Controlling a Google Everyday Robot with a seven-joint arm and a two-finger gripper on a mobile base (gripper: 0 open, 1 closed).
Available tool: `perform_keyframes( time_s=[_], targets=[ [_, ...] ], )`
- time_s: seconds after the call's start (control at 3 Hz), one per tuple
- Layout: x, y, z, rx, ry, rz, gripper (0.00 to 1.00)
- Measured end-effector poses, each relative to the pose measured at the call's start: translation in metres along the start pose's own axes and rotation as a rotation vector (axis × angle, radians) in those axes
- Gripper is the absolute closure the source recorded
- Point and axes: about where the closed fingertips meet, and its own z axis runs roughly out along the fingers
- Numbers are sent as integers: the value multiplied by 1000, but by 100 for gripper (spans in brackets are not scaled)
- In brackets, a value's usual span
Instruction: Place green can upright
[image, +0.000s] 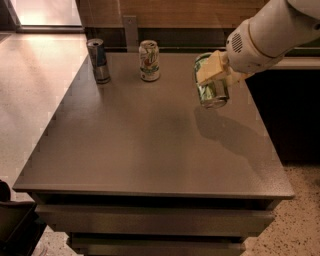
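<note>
The green can (212, 92) is dark green with pale markings and a silver bottom end facing down toward me. My gripper (216, 71) is shut on the green can and holds it close to upright, slightly tilted, in the air above the right part of the grey table (150, 145). The can's shadow falls on the table just below and to the right. The pale yellowish fingers (210, 67) wrap the can's upper half and hide part of it.
A slim blue-and-silver can (98, 61) stands upright at the table's back left. A mostly white can with green and red logo (149, 60) stands upright at the back middle. A dark counter runs along the right side.
</note>
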Motion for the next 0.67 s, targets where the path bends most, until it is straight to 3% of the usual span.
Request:
perform_keyframes(
  time_s=[0.33,0.67],
  targets=[
    [-11,4,-10,-74,-119,-77,100],
    [-15,10,-16,-124,-196,-126,100]
  ],
)
